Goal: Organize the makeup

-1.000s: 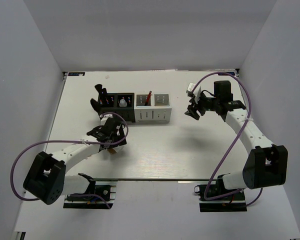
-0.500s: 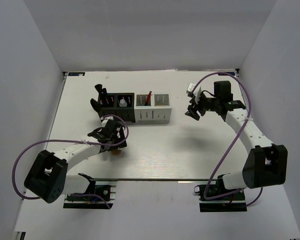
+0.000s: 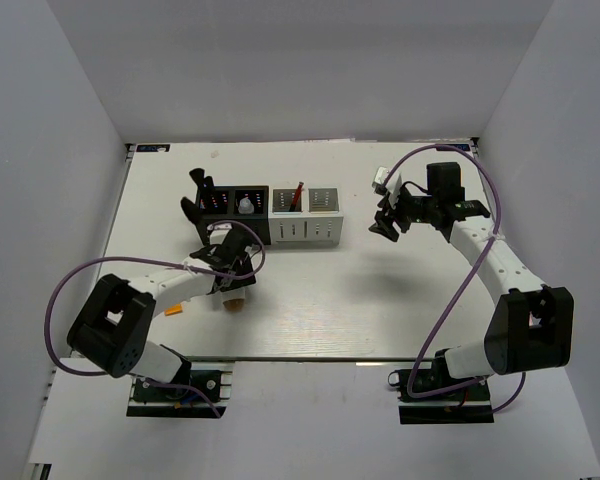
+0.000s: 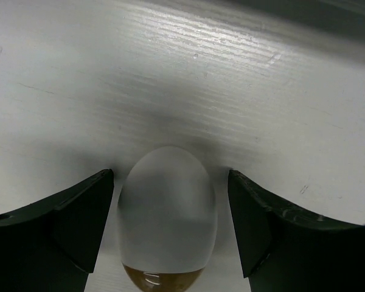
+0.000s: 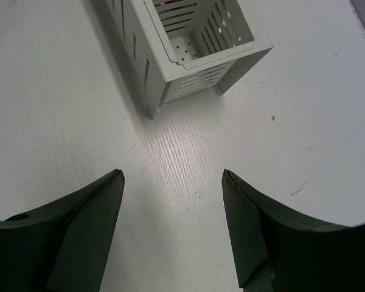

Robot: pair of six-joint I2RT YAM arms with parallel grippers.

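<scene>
The small bottle (image 4: 167, 210) sits squarely between the left jaws, which stand apart on either side of it with a sliver of bench showing at each flank, so nothing is clamped yet. In the left wrist view its long axis runs along the reach of the jaws. The frosted rounded end points away from the wrist and the amber end toward it. It seems to lie flat on the bench (image 3: 380, 310), though we cannot be sure of that. From above, the bottle shows as a brownish spot just beyond the left arm (image 3: 150, 290), near the front of the bench. The left arm is clearly the nearer one.

The right jaws are also apart and hold nothing. They hover well off to the right, close to the end of the white organizer (image 5: 194, 48).

We judge that a straight closing would take the bottle across its narrow width. Its smooth, rounded body may slip forward out of the pinch.

The bench around it is bare and flat. An orange tube (image 3: 175, 310) lies to its left, and the black organizer (image 3: 225, 212) stands a short way behind, leaving room to lift.
</scene>
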